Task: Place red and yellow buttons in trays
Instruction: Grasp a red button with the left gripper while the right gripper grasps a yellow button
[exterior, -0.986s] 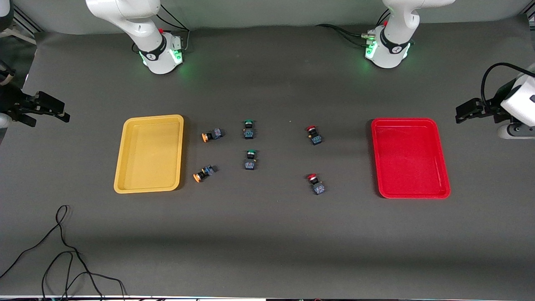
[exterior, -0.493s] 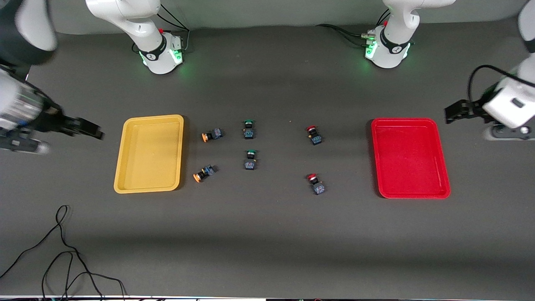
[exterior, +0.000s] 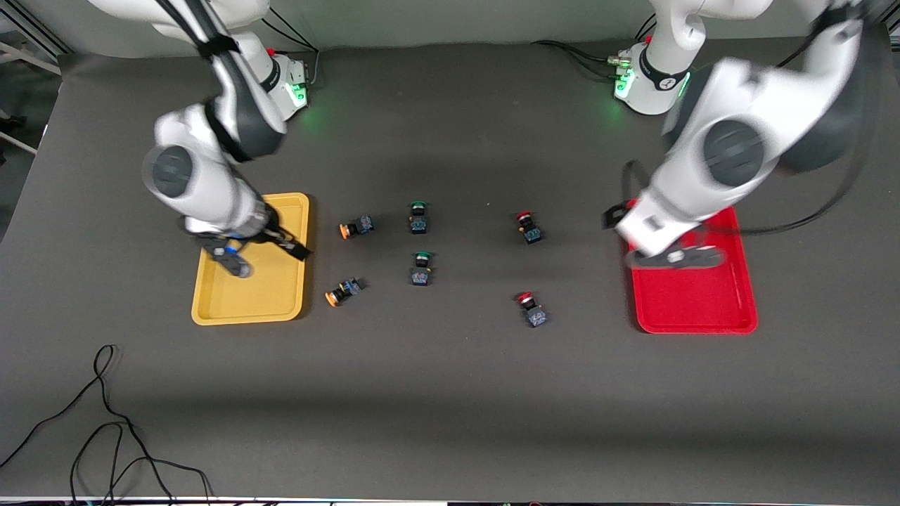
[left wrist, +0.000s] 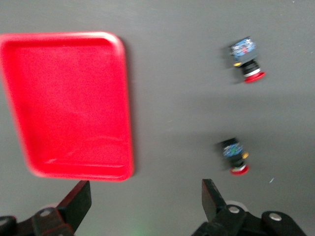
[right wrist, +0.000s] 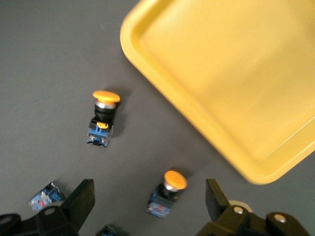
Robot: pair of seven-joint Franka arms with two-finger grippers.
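Observation:
The yellow tray (exterior: 247, 303) lies toward the right arm's end and the red tray (exterior: 697, 309) toward the left arm's end. Two yellow buttons (exterior: 355, 227) (exterior: 342, 290) lie beside the yellow tray. Two red buttons (exterior: 527, 227) (exterior: 532, 309) lie nearer the red tray. My right gripper (exterior: 295, 247) is open and empty over the yellow tray's inner rim. In its wrist view (right wrist: 150, 199) one yellow button (right wrist: 169, 191) shows on the table between the fingers. My left gripper (exterior: 610, 216) is open and empty over the red tray's inner edge. Its wrist view (left wrist: 145, 196) shows the red tray (left wrist: 69, 103) and both red buttons (left wrist: 247, 61) (left wrist: 234, 156).
Two green-capped switches (exterior: 418, 216) (exterior: 421, 268) sit mid-table between the yellow and red buttons. A black cable (exterior: 105, 422) lies near the table's front edge at the right arm's end. Both arm bases stand along the table's back edge.
Both arms have swung in from the table's ends. The right gripper is now over the yellow tray and the left gripper over the red tray's inner edge. The buttons have not moved.

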